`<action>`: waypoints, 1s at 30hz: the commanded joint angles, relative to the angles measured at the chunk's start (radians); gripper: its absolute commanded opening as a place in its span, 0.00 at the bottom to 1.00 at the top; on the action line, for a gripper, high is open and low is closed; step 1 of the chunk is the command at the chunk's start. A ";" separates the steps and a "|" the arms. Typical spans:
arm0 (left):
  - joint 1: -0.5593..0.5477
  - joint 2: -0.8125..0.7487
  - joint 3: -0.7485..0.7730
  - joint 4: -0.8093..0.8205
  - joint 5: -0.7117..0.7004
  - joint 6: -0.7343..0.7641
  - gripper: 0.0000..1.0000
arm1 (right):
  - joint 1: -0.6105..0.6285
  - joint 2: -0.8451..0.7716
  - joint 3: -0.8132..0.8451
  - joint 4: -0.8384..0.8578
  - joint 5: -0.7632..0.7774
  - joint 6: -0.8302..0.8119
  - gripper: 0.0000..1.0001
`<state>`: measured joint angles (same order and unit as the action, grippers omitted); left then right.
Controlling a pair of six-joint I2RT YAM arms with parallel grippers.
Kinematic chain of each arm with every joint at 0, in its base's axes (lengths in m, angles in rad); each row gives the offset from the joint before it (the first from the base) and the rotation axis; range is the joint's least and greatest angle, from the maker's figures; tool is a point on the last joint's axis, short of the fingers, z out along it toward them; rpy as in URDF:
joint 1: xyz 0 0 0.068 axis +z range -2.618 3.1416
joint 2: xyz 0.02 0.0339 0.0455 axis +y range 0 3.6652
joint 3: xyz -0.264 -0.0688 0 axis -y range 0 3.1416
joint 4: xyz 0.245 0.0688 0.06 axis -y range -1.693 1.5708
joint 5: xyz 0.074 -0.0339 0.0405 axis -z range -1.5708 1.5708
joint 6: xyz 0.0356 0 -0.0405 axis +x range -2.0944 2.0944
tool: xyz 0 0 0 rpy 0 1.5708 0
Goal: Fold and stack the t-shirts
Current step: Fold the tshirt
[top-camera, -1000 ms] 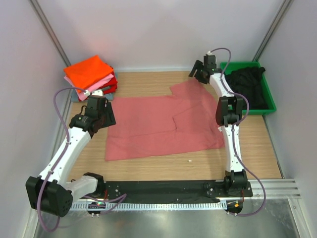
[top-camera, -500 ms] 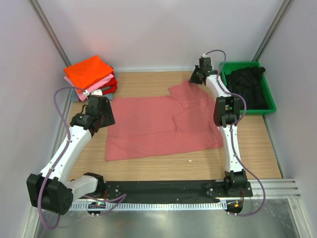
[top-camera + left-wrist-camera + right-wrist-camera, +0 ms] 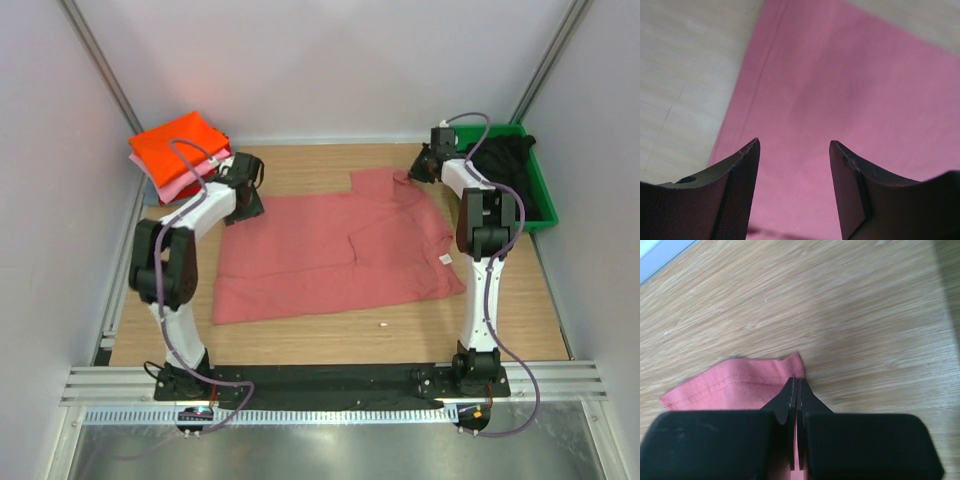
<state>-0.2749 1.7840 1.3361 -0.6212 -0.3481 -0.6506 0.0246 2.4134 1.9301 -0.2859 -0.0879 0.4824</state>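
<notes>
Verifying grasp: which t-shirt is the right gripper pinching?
The salmon-red t-shirt spread on the table; the black one lies in the bin, others are stacked.

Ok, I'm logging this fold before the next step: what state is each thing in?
salmon-red t-shirt, spread out on the table
right gripper, shut on its far right corner
left gripper, open over its far left edge
folded stack, orange shirt on top
black t-shirt, crumpled in the green bin
</notes>
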 commanded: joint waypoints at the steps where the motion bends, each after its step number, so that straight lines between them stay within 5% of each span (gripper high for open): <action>1: -0.001 0.150 0.184 0.060 -0.117 -0.023 0.59 | 0.014 -0.100 -0.037 0.071 -0.003 0.010 0.01; 5: 0.003 0.325 0.353 0.014 -0.180 -0.009 0.61 | 0.014 -0.123 -0.071 0.096 -0.032 0.025 0.01; 14: 0.062 0.459 0.541 0.028 -0.189 0.040 0.62 | 0.015 -0.145 -0.112 0.119 -0.088 0.051 0.01; 30: 0.079 0.551 0.607 0.006 -0.189 0.042 0.58 | 0.015 -0.148 -0.125 0.117 -0.111 0.053 0.01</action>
<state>-0.2005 2.3352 1.9133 -0.6182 -0.5049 -0.6094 0.0372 2.3402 1.8057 -0.2020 -0.1867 0.5293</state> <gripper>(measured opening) 0.591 0.027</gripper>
